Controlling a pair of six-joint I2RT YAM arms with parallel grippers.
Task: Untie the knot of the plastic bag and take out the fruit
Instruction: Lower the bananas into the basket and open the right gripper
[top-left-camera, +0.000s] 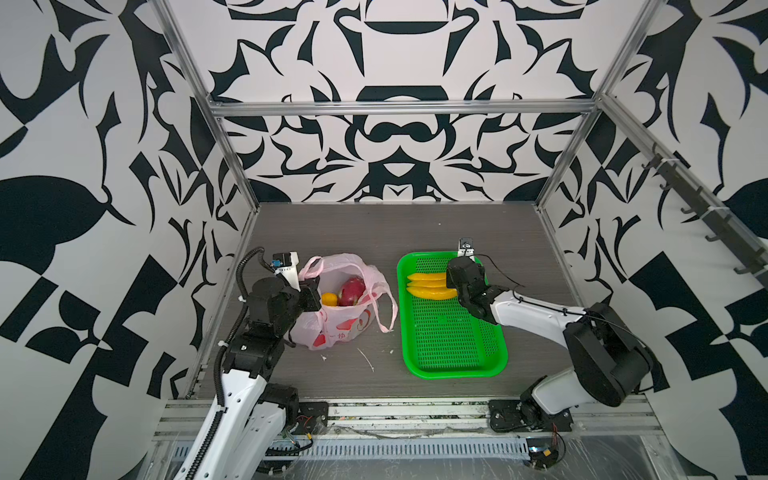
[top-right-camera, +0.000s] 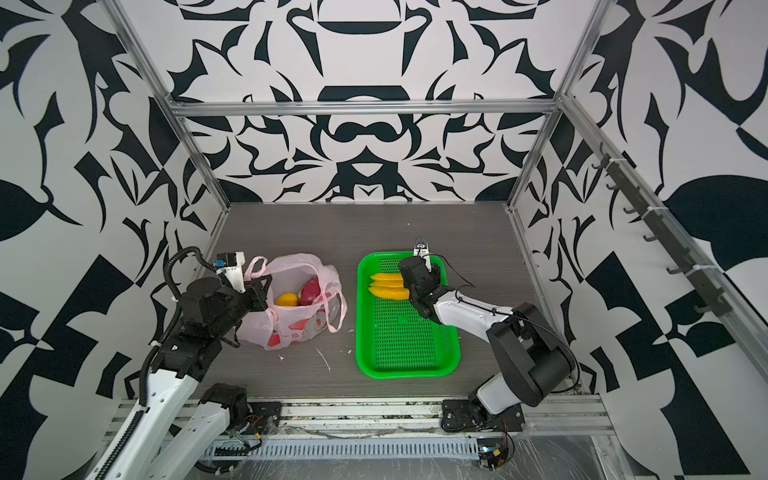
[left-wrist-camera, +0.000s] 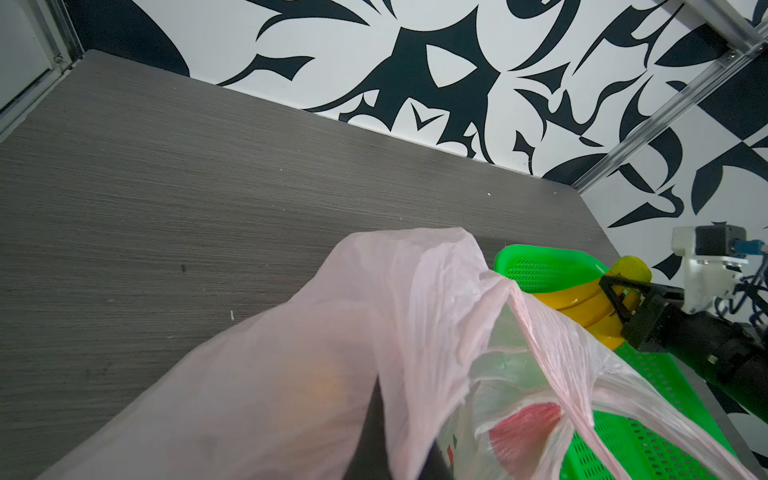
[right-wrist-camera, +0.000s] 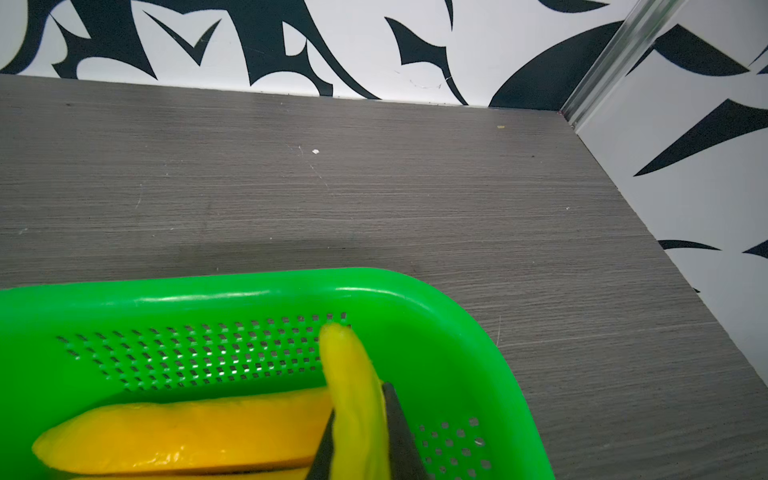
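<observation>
My left gripper (top-left-camera: 311, 293) is pinched on the plastic bag (top-left-camera: 332, 330), I think at its edge; if it slips, the bag shuts over the orange (top-left-camera: 329, 298) and dragon fruit (top-left-camera: 352, 291). My right gripper (right-wrist-camera: 361, 422) holds the bananas (top-left-camera: 428, 286) in the green basket (top-left-camera: 453, 340).

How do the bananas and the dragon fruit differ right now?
Place: the bananas are in the green basket, while the dragon fruit sits inside the plastic bag.
Grip: the right pincer is closed on one end of the bananas. No pincer holds the dragon fruit.
Look: the bananas are yellow and long, the dragon fruit magenta and rounded.
Both are fruit for this job.
</observation>
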